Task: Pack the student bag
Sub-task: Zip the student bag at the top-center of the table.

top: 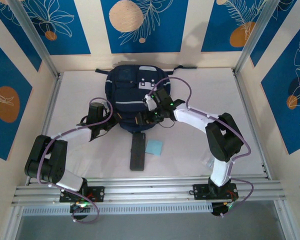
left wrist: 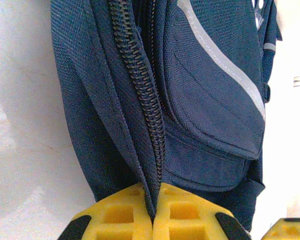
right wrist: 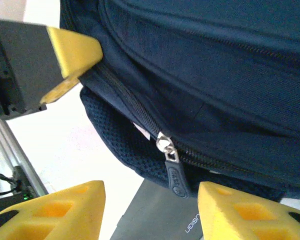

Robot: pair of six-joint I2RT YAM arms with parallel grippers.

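The student bag [top: 131,92], dark navy with thin light stripes, lies at the back middle of the table. My left gripper [left wrist: 153,216] is shut on the bag's fabric edge beside the open zipper teeth [left wrist: 145,100], at the bag's near left corner [top: 114,121]. My right gripper [right wrist: 150,212] stands open at the bag's near edge [top: 144,120]. A metal zipper slider with a dark pull tab [right wrist: 174,172] hangs between its yellow fingers, touching neither. The left gripper's yellow fingertip [right wrist: 72,47] shows at the upper left of the right wrist view.
A dark grey flat case [top: 137,151] lies on the table just in front of the bag, under my right gripper [right wrist: 160,222]. A light blue square of paper [top: 154,147] sits beside it. Blue and cream walls and metal rails [top: 140,187] bound the table.
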